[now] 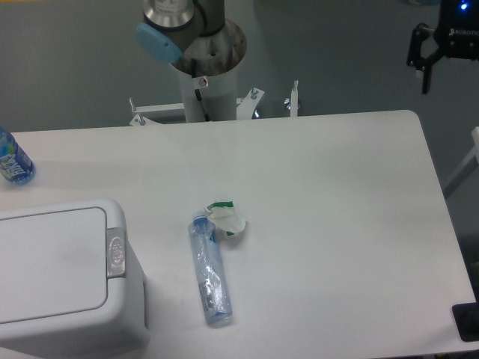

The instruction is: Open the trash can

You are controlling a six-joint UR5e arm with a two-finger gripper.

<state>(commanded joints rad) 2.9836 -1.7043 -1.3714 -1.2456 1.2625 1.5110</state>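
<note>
**White bin, lid still down, and my claw is far away**

Black and small, my claw (pixel 428 60) hangs high up in the far right corner, off past the edge of the table (pixel 337 194). I see one dark finger pointing down; the other is cut off by the right edge of the picture, but I think it is spread open and holds nothing.

The trash can (pixel 60 284) sits at the near left corner of the table, well apart from my claw. Its flat lid is shut. The little grey button (pixel 115 253) sits on the right rim, on the side that faces the middle of the table. The long way of the lid runs left to right, and the can runs off the left edge of the picture.

What could go wrong? I have a long way to cross. If I come in too low, I could hit the squashed clear bottle (pixel 209 269) that lies just right of the can, or the bit of white and green paper (pixel 227 218) by its top. The button is small, so I could miss it and press the lid or the rim. Then the lid would stay shut. If I push from the side, the can might slide.

A blue bottle (pixel 13 161) stands at the far left edge.
</note>
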